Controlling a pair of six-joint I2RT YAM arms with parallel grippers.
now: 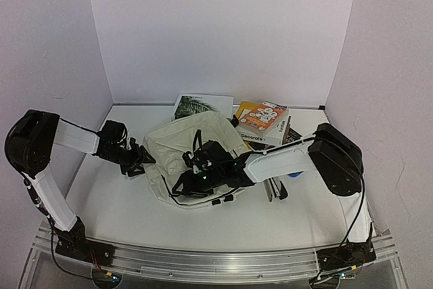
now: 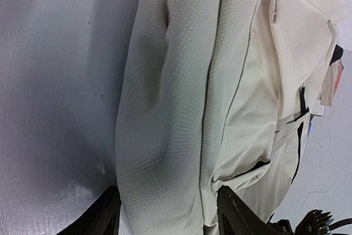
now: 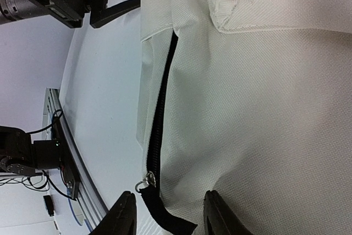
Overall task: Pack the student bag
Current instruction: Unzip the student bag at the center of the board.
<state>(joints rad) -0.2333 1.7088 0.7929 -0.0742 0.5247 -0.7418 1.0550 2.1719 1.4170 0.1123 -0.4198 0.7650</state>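
The student bag (image 1: pixel 196 143), cream fabric with black straps, lies flat in the middle of the table. My left gripper (image 1: pixel 142 160) is at its left edge. In the left wrist view a thick fold of the bag (image 2: pixel 165 136) fills the gap between the fingers (image 2: pixel 107 218) and touches both. My right gripper (image 1: pixel 193 179) hovers over the bag's near part. It stands open astride the black zipper (image 3: pixel 159 114); the metal slider (image 3: pixel 147 179) and the zipper's loose tail lie between its jaws, and the left finger is clear of them.
A stack of books (image 1: pixel 262 120) stands at the back right against the bag. A palm-leaf cover (image 1: pixel 199 104) lies behind it. A small blue thing (image 1: pixel 294 175) shows under the right arm. White walls close three sides. A metal rail (image 1: pixel 216 258) runs along the front.
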